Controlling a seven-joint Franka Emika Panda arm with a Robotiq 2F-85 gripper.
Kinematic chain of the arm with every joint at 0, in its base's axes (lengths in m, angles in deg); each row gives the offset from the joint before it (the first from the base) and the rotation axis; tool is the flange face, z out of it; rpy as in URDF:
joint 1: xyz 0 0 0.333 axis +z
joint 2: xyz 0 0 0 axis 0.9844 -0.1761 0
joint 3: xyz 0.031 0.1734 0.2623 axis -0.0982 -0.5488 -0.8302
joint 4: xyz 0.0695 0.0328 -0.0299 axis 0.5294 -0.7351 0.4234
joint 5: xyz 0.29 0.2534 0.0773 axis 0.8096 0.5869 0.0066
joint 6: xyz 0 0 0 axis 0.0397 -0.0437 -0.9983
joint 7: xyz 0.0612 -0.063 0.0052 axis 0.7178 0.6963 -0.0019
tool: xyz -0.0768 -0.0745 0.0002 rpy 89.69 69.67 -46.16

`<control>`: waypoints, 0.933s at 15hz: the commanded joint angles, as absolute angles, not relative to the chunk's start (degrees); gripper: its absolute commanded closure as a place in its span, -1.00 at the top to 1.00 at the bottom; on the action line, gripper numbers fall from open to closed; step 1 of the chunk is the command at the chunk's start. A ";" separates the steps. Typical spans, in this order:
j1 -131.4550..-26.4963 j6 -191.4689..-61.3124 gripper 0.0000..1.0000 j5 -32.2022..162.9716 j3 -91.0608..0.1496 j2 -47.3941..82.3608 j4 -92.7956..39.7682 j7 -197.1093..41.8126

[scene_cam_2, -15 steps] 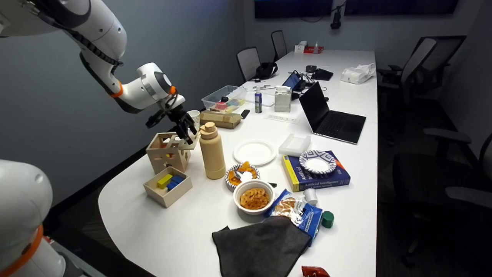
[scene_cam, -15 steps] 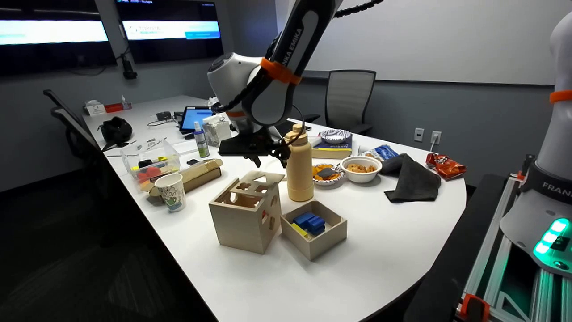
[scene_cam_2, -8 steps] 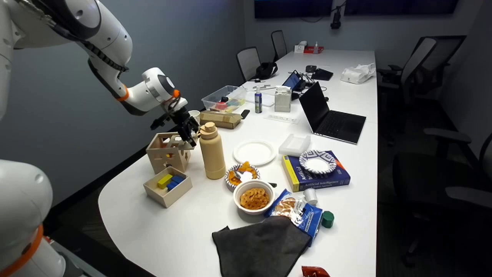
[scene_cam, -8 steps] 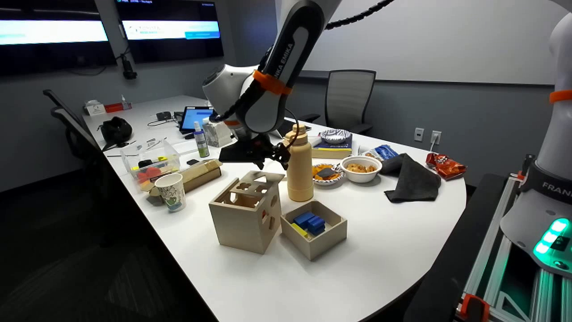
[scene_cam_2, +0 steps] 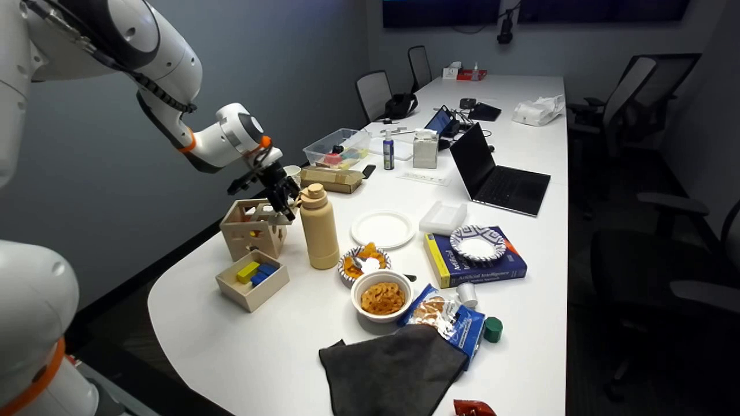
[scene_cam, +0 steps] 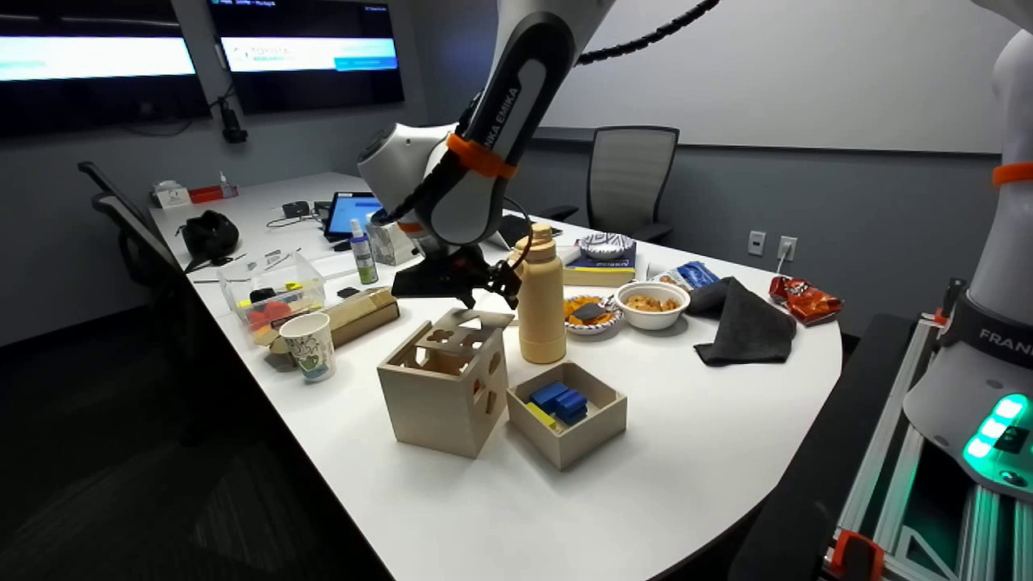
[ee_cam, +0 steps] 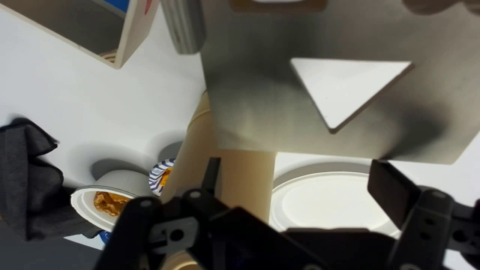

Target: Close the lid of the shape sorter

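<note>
End effector (ee_cam: 298,170) lower, spread, near lid (ee_cam: 337,39) edge

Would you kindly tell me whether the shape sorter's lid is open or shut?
Open: in an exterior view, the lid juts past the shape sorter, leaving it partly uncovered.

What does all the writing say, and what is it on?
"Artificial Intelligence A Modern Approach": book
"NKA EMIKA": robot arm, start hidden
"FRAN": robot base, cut off by the picture's edge
"TOYOTA": wall screen, other lines blurred
Too blurred to read: print on blue bag, red bag, spray bottle
</note>
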State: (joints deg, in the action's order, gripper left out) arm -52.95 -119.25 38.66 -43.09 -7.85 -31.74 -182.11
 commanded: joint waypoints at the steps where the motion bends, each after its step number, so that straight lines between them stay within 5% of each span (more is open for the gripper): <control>1: -54.97 -116.43 1.00 41.40 -45.57 -8.51 -29.44 -179.32; 14: -60.20 -115.63 1.00 52.94 -49.72 -8.72 -28.19 -165.94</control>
State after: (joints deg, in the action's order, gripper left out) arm -58.72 -115.88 50.00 -48.19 -7.94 -29.80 -169.38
